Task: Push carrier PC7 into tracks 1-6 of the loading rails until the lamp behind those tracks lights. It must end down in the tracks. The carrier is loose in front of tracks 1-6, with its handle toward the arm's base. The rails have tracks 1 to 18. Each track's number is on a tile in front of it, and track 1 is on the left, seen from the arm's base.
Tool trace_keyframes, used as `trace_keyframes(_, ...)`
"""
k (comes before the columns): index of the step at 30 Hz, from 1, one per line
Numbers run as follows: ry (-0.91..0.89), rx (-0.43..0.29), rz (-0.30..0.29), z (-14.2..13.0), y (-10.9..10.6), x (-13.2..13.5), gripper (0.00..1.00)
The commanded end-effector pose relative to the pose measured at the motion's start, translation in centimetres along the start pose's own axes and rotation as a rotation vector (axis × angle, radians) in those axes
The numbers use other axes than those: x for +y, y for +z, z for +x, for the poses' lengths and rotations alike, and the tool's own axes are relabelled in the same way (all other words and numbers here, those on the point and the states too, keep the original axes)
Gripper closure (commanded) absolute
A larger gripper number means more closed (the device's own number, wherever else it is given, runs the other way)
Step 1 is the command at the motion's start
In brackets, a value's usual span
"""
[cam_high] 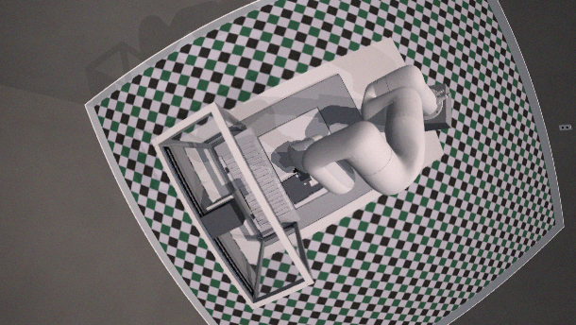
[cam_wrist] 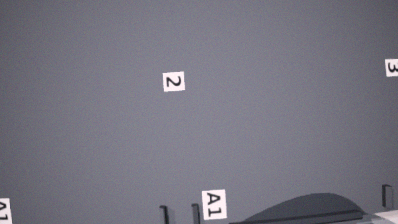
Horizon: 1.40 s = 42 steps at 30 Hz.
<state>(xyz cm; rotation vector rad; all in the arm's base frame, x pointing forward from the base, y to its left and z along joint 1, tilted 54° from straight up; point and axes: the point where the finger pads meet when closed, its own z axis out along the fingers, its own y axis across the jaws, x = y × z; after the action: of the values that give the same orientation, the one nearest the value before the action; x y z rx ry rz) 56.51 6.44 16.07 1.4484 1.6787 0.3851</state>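
In the top view my arm bends low over the grey table, and its dark gripper [cam_high: 298, 174] sits just in front of the ribbed loading rails [cam_high: 262, 184]. The gripper is open, and I see nothing between its fingers. The arm hides part of the spot in front of the rails, but I can make out carrier PC7 in the top view; in the wrist view I cannot make it out. The wrist view shows the grey surface with number tile 2 [cam_wrist: 173, 81], tile 3 [cam_wrist: 392, 67] at the right edge and an A1 tile [cam_wrist: 214, 204] low down. The fingers do not show in the wrist view.
A pale open frame [cam_high: 231, 203] boxes in the rails and the space behind them. Short dark posts [cam_wrist: 163, 214] stand beside the A1 tile, next to a rounded dark shadow [cam_wrist: 305, 210]. The arm's base [cam_high: 439, 111] stands at the table's far side.
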Motion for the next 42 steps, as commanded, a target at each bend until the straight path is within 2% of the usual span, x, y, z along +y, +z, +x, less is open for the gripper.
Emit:
trace_keyframes(1, -0.001, 0.004, -0.002, 0.4, -0.1, 0.1, 0.00)
trace_keyframes(42, -0.001, 0.004, -0.002, 2.2, -0.1, 0.1, 0.00)
